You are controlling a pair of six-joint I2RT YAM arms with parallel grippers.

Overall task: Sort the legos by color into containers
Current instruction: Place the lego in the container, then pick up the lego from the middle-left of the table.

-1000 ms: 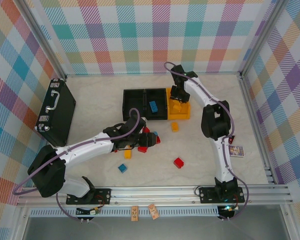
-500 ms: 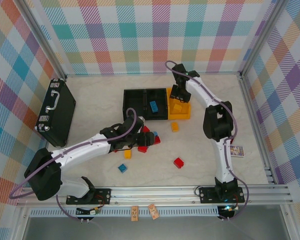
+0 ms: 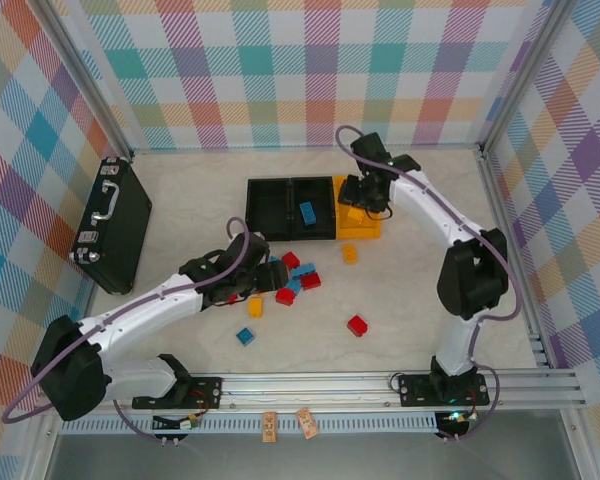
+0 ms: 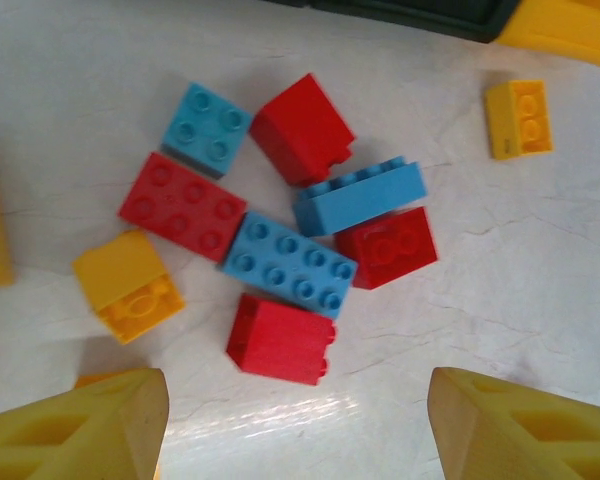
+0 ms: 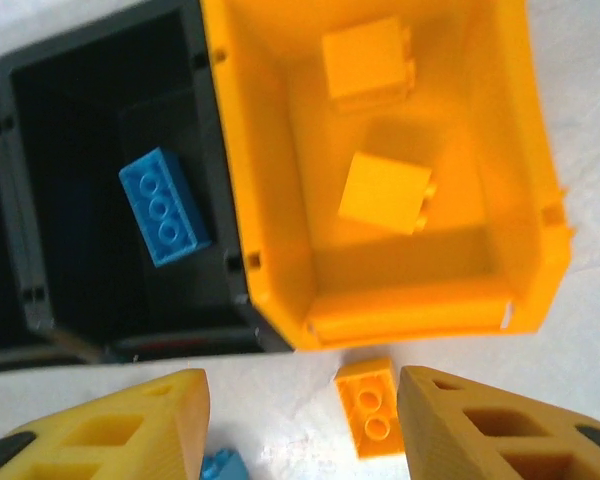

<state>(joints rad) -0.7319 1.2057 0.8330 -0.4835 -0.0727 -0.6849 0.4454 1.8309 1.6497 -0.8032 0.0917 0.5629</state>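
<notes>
Left gripper (image 4: 295,405), fingers spread and empty, hangs over a huddle of red, blue and yellow legos (image 4: 285,265) on the table (image 4: 540,300), seemingly choosing one. Right gripper (image 5: 298,400), likewise spread and empty, hovers above the yellow-orange bin (image 5: 238,180) holding two colour-matched yellow bricks (image 5: 385,192); a blue brick (image 5: 165,205) lies in the neighbouring black bin (image 5: 20,230)

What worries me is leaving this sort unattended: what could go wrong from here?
1. The left claw hangs open over touching red and blue legos; closing could pinch two colours together.
2. The yellow lego lies close to the wall of the yellow bin; the right claw could knock the bin while reaching for it.
</notes>
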